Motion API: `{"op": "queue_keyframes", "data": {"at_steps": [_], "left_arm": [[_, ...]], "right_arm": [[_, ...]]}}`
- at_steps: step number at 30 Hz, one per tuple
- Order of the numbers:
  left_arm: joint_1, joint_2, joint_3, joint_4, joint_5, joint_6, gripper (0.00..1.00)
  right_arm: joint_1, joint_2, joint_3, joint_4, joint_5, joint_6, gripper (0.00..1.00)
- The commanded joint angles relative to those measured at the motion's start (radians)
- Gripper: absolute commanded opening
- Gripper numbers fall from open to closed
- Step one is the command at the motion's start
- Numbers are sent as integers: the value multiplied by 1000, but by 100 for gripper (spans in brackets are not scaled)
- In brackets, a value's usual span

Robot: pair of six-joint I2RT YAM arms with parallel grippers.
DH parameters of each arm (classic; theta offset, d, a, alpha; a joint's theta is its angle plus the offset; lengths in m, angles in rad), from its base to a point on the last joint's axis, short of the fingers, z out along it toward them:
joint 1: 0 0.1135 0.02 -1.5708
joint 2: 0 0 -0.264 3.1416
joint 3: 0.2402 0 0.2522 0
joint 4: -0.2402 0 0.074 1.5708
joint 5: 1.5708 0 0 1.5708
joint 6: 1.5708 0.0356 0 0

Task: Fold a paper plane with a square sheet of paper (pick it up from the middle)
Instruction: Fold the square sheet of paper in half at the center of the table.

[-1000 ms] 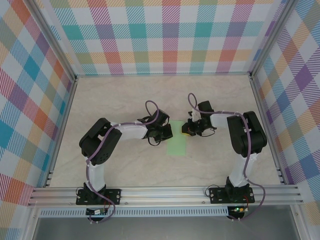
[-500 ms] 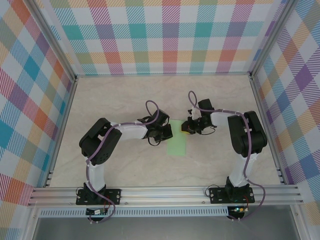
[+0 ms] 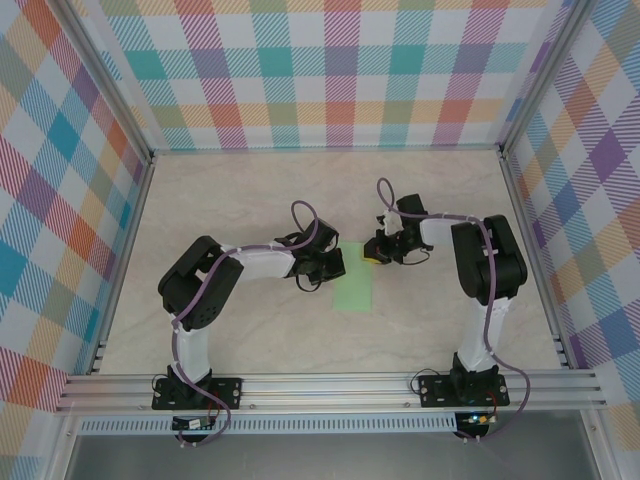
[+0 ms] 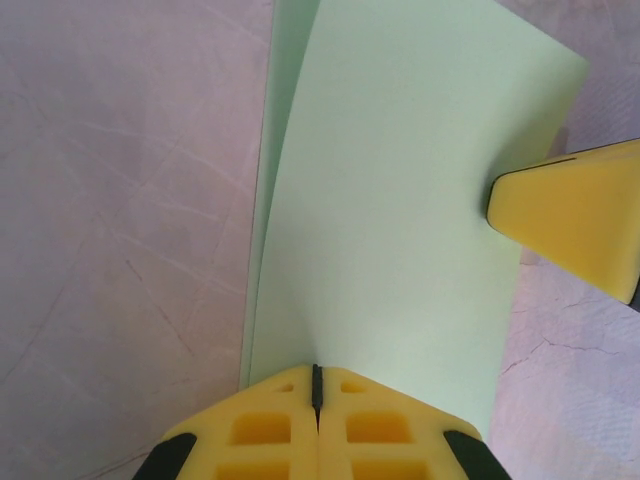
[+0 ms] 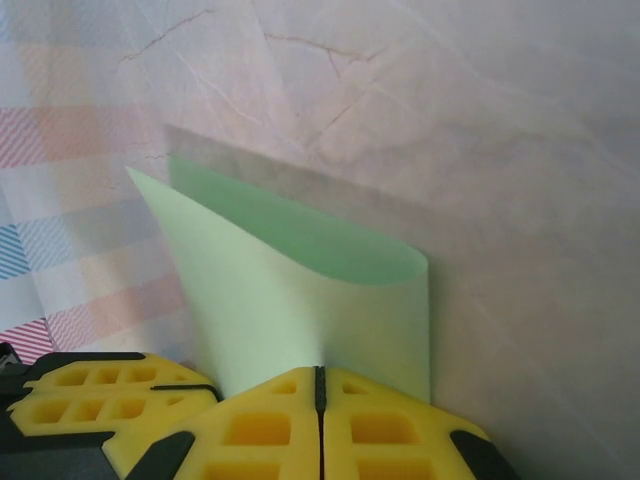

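Your right gripper [image 3: 373, 254] has crept slightly toward the back of the desk [image 3: 240, 200] and toward the left arm over the last second. Your left gripper [image 3: 338, 265] has held its place, and the square sheet of paper [image 3: 353, 290] lies where it did, near the middle of the desk between the two arms. From above, the sheet reads as a narrow pale green strip running front to back, with your grippers meeting it from opposite sides at its far half. In the left wrist view your left gripper [image 4: 316, 378] has its yellow pads pressed together, with the tips pressing on top of the sheet. The paper is doubled over there, an upper layer lifted off a lower one along the left side, and the yellow tip of your right gripper touches the sheet's far right edge. In the right wrist view your right gripper [image 5: 320, 378] is likewise closed, its tips against the face of the paper. Beyond the pads the sheet curls over in a soft, rounded fold rather than a sharp crease, its darker underside showing inside the loop.
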Motion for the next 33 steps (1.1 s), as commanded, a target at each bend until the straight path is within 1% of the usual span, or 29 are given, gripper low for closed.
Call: {"op": "queue_keyframes", "data": {"at_steps": [1,9,16,19,28,33], "left_arm": [[-15,14,-45,-142,-23,19,0],[-15,8,-48,-150,-30,21,0],[-14,6,-47,-147,-30,21,0],[-14,5,-46,-148,-28,20,0],[-16,6,-44,-151,-27,20,0],[-15,4,-46,-153,-29,23,0]], "right_arm": [[-2,34,9,-32,21,-40,7],[-15,-49,75,-68,-27,-29,7],[-34,10,122,-78,-40,-31,7],[-35,40,129,-80,-27,-34,7],[-37,87,132,-118,72,-42,8],[-38,46,182,-157,21,-47,9]]}}
